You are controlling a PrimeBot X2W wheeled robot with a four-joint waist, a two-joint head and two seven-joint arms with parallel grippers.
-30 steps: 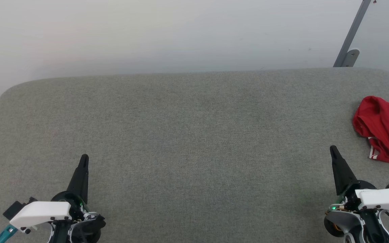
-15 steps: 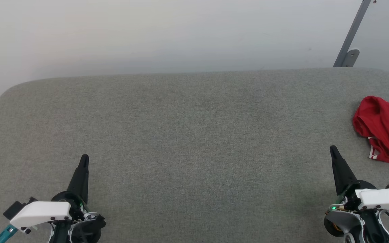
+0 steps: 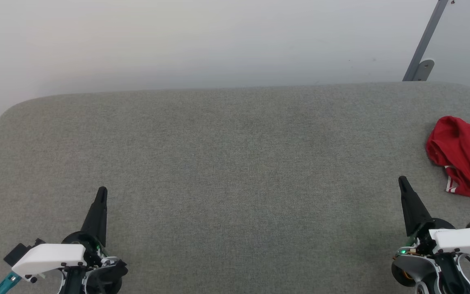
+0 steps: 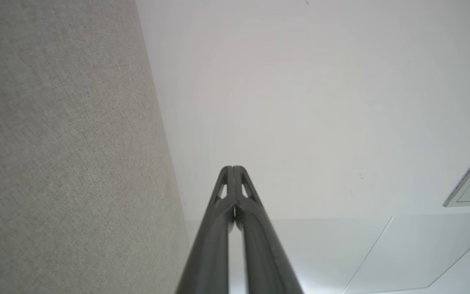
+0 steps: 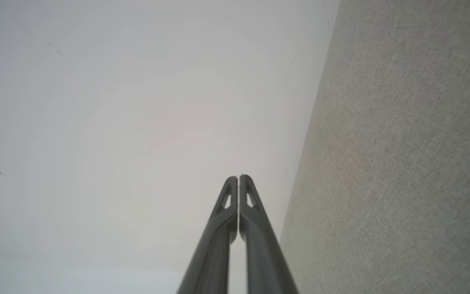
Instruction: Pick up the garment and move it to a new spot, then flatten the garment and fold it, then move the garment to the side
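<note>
Both grippers are closed tight and hold nothing: your left gripper (image 3: 101, 191) sits near left, your right gripper (image 3: 401, 179) near right. Across the wide grey table (image 3: 235, 155), the garment (image 3: 465, 155) lies bunched at the right, a little beyond the right gripper and cut off by the frame. Reach in with the jaws closed and you will likely just shove it further right, perhaps off the table. Pinch only its white band (image 3: 450, 185) and the heap may slip free.
</note>
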